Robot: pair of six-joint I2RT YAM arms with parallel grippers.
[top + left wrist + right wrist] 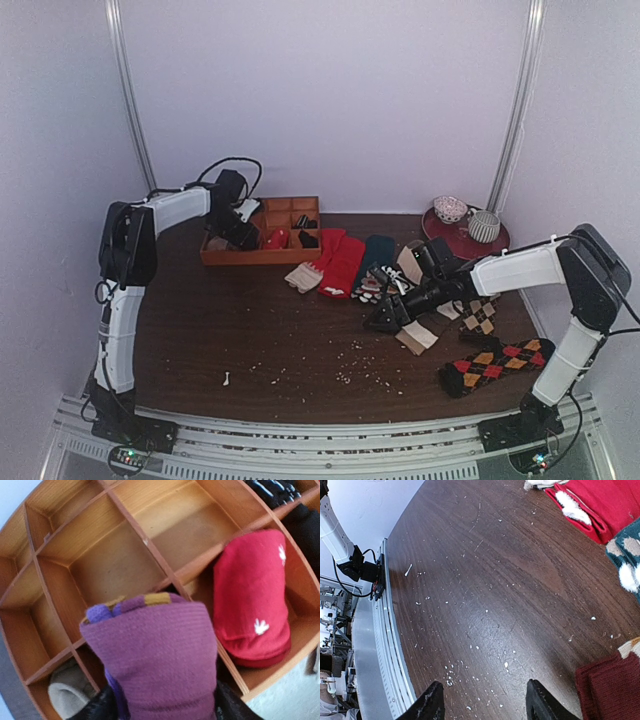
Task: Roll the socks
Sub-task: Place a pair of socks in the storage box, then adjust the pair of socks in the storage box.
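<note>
The left claw (165, 702) flanks the rolled purple sock (155, 655); gripping or slack, I cannot tell. The sock hangs over a divider of the wooden tray (145, 542), so centre it on one free cell, clear of the red roll (250, 595) beside it. Across the bench (495, 580), the right claw (485, 700) stands wide and empty.

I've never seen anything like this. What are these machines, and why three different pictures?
Two robot arms, the left arm and right arm, are bolted to a table. The wide picture is from a fixed camera above and behind them; the others are from a camera on each wrist. The left end effector is over a wooden tray with a rolled purple sock between its fingers; whether it grips, I cannot tell. A rolled red sock lies in one compartment. The right end effector is open and empty above the table, where loose socks lie.
</note>
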